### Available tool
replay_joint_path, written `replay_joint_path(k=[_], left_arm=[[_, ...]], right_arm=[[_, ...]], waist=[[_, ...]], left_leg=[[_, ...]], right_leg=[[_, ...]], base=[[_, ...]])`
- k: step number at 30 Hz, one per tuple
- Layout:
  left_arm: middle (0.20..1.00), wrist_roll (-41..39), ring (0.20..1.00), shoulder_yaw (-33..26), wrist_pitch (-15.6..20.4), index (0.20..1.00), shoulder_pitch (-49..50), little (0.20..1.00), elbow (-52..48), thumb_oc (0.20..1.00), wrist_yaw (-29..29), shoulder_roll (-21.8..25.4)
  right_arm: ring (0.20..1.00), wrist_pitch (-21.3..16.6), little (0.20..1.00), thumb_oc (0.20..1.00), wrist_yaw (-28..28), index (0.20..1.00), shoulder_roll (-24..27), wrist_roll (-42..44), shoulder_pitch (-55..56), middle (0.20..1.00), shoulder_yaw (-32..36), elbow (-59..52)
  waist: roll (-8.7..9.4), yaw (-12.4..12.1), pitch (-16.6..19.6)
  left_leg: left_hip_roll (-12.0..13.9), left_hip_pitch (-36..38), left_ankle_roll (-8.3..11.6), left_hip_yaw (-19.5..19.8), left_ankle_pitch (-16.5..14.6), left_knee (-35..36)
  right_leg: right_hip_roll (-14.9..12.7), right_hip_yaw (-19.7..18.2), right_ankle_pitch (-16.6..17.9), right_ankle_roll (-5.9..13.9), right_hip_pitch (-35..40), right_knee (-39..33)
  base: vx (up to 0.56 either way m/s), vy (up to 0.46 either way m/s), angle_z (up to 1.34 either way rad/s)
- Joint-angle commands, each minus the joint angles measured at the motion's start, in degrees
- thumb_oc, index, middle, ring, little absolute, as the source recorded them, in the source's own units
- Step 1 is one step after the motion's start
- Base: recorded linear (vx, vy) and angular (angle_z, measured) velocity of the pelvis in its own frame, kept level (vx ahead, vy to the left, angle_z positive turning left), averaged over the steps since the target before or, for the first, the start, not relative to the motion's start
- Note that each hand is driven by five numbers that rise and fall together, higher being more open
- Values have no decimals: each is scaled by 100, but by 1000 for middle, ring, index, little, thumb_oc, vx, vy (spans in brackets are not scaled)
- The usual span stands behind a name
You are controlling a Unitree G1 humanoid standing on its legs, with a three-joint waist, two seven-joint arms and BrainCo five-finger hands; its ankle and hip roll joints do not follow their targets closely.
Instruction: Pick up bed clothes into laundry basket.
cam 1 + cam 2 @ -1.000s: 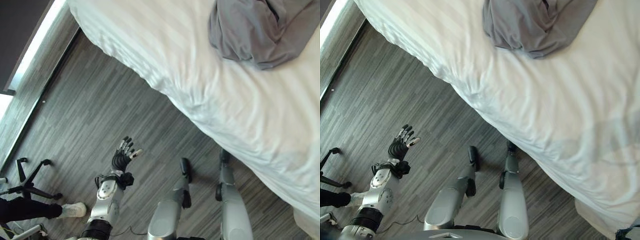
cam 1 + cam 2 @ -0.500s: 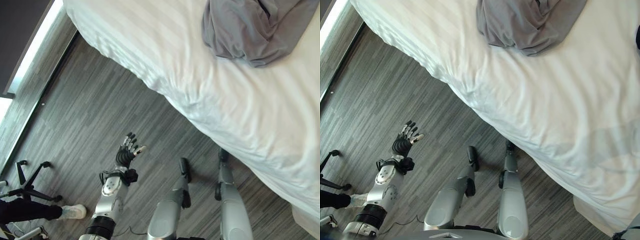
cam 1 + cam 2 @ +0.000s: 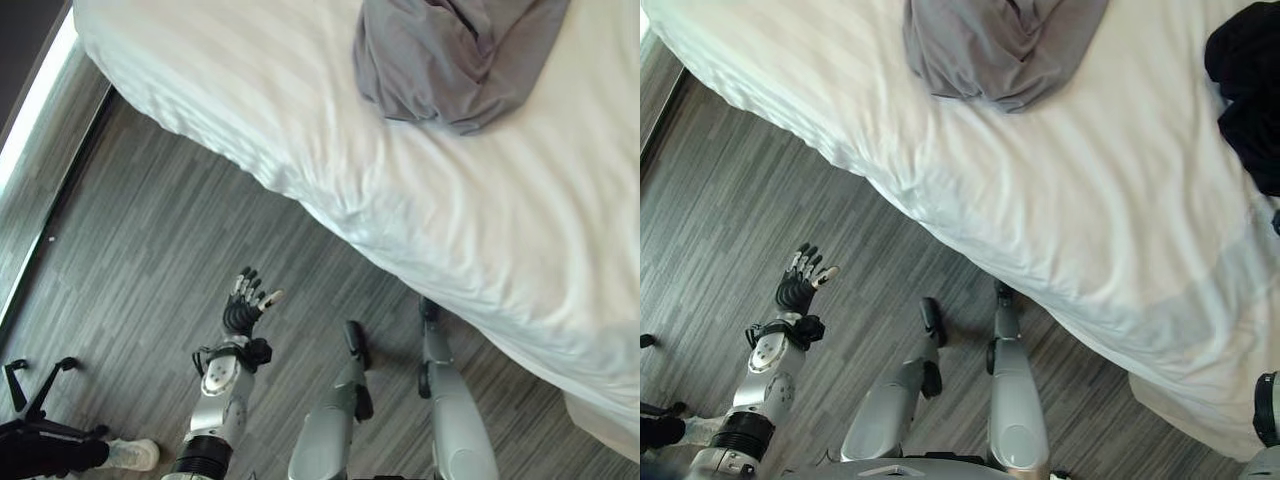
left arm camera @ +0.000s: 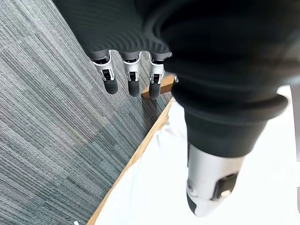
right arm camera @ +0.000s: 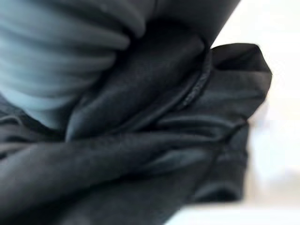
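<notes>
Bed clothes: grey garment (image 3: 455,60) in from the bed's (image 3: 300,120) near edge, black garment (image 3: 1250,90) far right. Left hand (image 3: 243,303) hovers over floor, fingers straight; right hand's fingers cannot be told. Reach squarely over cloth before closing.

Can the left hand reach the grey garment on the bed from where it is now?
Probably not yet. The left hand, fingers straight, hovers over the floor, apart from the bed. The grey garment lies well in from the near edge; nothing blocks the way.

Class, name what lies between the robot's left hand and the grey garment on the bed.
In the left eye view: bare wood floor, then white bedsheet, between left hand and grey garment.
</notes>
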State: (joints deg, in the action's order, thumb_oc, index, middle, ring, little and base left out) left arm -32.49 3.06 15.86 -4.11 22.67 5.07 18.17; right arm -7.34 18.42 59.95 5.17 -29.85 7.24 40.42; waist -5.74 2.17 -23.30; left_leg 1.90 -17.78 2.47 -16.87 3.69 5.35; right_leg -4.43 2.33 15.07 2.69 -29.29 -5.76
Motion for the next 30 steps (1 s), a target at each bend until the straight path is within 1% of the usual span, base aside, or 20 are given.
replay_joint_path(k=[1, 2, 3, 6, 7, 8, 9, 11, 12, 13, 14, 19, 20, 21, 23, 24, 25, 28, 29, 30], left_arm=[[1000, 20, 1000, -225, 398, 1000, -58, 1000, -208, 1000, 208, 198], [1000, 22, 1000, -223, 400, 1000, -46, 1000, -199, 1000, 213, 223], [1000, 21, 1000, -217, 400, 1000, -47, 1000, -200, 1000, 213, 232], [1000, 17, 1000, -215, 388, 1000, 2, 1000, -175, 1000, 200, 216], [1000, 27, 1000, -225, 353, 1000, 50, 1000, -126, 1000, 173, 189], [1000, 46, 1000, -228, 335, 1000, 85, 1000, -114, 1000, 154, 185], [1000, 47, 1000, -228, 334, 1000, 84, 1000, -116, 1000, 154, 188], [1000, 47, 1000, -231, 306, 1000, 146, 1000, -10, 1000, 100, 110], [1000, 47, 1000, -230, 307, 1000, 143, 1000, -9, 1000, 99, 111], [1000, 55, 1000, -252, 280, 1000, 139, 1000, 64, 1000, 88, 73], [1000, 55, 1000, -249, 280, 1000, 144, 1000, 63, 1000, 88, 74], [1000, 108, 1000, -342, 160, 1000, 178, 1000, 230, 1000, 97, -53], [1000, 103, 1000, -442, 128, 1000, 181, 1000, 255, 1000, 110, -92], [1000, 103, 1000, -437, 127, 1000, 192, 1000, 252, 1000, 109, -81], [1000, 110, 1000, -493, 113, 1000, 186, 1000, 286, 1000, 129, -83], [1000, 185, 1000, -595, 85, 1000, 139, 1000, 417, 1000, 161, -79], [1000, 212, 1000, -653, 79, 1000, 114, 1000, 392, 1000, 181, -81], [1000, 274, 1000, -766, 98, 1000, 133, 1000, 392, 1000, 200, -109], [1000, 267, 1000, -818, 121, 1000, 150, 1000, 411, 1000, 189, -158], [1000, 266, 1000, -814, 122, 1000, 157, 1000, 412, 1000, 187, -148]], right_arm=[[200, -821, 200, 200, -125, 200, -1078, 1505, 133, 200, -260, -669], [200, -927, 200, 200, -181, 200, -1227, 1712, 282, 200, -147, -911], [200, -922, 200, 200, -181, 200, -1236, 1710, 306, 200, -126, -931], [200, -1299, 200, 200, -361, 200, -1674, 2755, 587, 200, 253, -1777], [200, -1399, 200, 200, -494, 200, -1811, 3144, 699, 200, 340, -2077], [200, -1428, 200, 200, -535, 200, -1830, 3321, 740, 200, 389, -2302], [200, -1424, 200, 200, -535, 200, -1834, 3321, 747, 200, 396, -2313], [200, -1558, 200, 200, -645, 200, -1849, 3831, 824, 200, 596, -2647], [200, -1558, 200, 200, -649, 200, -1849, 3835, 827, 200, 601, -2649], [200, -1594, 200, 200, -672, 200, -1888, 4066, 871, 200, 653, -2865], [200, -1591, 200, 200, -674, 200, -1892, 4071, 887, 200, 660, -2877], [200, -1705, 200, 200, -1064, 200, -2278, 5016, 1286, 200, 838, -3486], [200, -1746, 200, 200, -1264, 200, -2572, 5395, 1486, 200, 896, -3737], [200, -1744, 200, 200, -1268, 200, -2587, 5397, 1512, 200, 905, -3754], [200, -1790, 200, 200, -1415, 200, -2795, 5642, 1588, 200, 894, -3897], [200, -1804, 200, 200, -1608, 200, -3211, 5916, 1803, 200, 842, -4227], [200, -1807, 200, 200, -1715, 200, -3479, 6049, 1959, 200, 783, -4406], [200, -1739, 200, 200, -1869, 200, -4002, 6160, 2323, 200, 719, -4629], [200, -1756, 200, 200, -1956, 200, -4443, 6286, 2548, 200, 794, -4592], [200, -1756, 200, 200, -1962, 200, -4456, 6289, 2562, 200, 794, -4599]], waist=[[120, -66, -316], [141, -57, -274], [155, -65, -265], [215, -31, -124], [254, -21, -15], [265, -26, 22], [274, -26, 20], [322, -20, 196], [327, -22, 189], [370, -21, 317], [372, -23, 303], [507, -6, 623], [562, 1, 791], [571, -4, 791], [602, -4, 864], [654, 4, 1001], [670, 8, 1078], [707, 32, 1243], [714, 46, 1312], [724, 45, 1312]], left_leg=[[465, -10, 696, 183, 367, -35], [468, 33, 694, 181, 354, -35], [462, 11, 691, 180, 383, -35], [488, 216, 690, 168, 333, -35], [496, 356, 684, 164, 296, -35], [501, 465, 685, 167, 259, -35], [496, 451, 682, 167, 286, -35], [503, 788, 655, 152, 174, -35], [500, 779, 652, 151, 197, -35], [499, 958, 634, 142, 156, -35], [499, 981, 635, 141, 151, -35], [497, 1523, 586, 121, 1, -35], [492, 1668, 562, 114, -50, -35], [491, 1681, 562, 114, -54, -35], [488, 1760, 556, 97, -84, -35], [481, 1898, 534, 69, -137, -35], [471, 1978, 511, 64, -175, -35], [468, 2130, 487, 11, -231, -35], [462, 2204, 464, 5, -278, -35], [461, 2213, 464, 6, -281, -35]], right_leg=[[-227, -210, -408, 545, 486, 76], [-227, -203, -417, 545, 520, 76], [-233, -208, -393, 541, 497, 76], [-251, -157, -450, 528, 701, 76], [-260, -119, -488, 516, 830, 91], [-259, -97, -551, 513, 932, 118], [-264, -99, -524, 509, 923, 108], [-265, -67, -691, 505, 1197, 228], [-267, -71, -674, 500, 1186, 232], [-271, -65, -763, 487, 1311, 350], [-271, -66, -775, 488, 1331, 359], [-247, -22, -982, 478, 1840, 506], [-221, 1, -1013, 482, 2008, 483], [-221, 2, -1013, 482, 2025, 474], [-213, 12, -1035, 487, 2107, 458], [-201, 19, -1075, 494, 2241, 457], [-189, 22, -1107, 495, 2302, 473], [-177, 10, -1145, 498, 2446, 490], [-164, 20, -1193, 497, 2521, 499], [-165, 21, -1197, 498, 2530, 499]], base=[[36, -2, -1], [0, 0, 0], [10, -3, -3], [36, 9, 0], [77, 41, 4], [48, 32, 5], [69, 59, 6], [74, 64, 8], [54, 59, 9], [24, 31, 8], [60, 60, 11], [59, 50, 7], [60, 27, 3], [47, 29, 3], [24, 21, -4], [54, 38, -7], [59, 45, -3], [56, 37, -9], [42, 22, -10], [44, 27, -4]])
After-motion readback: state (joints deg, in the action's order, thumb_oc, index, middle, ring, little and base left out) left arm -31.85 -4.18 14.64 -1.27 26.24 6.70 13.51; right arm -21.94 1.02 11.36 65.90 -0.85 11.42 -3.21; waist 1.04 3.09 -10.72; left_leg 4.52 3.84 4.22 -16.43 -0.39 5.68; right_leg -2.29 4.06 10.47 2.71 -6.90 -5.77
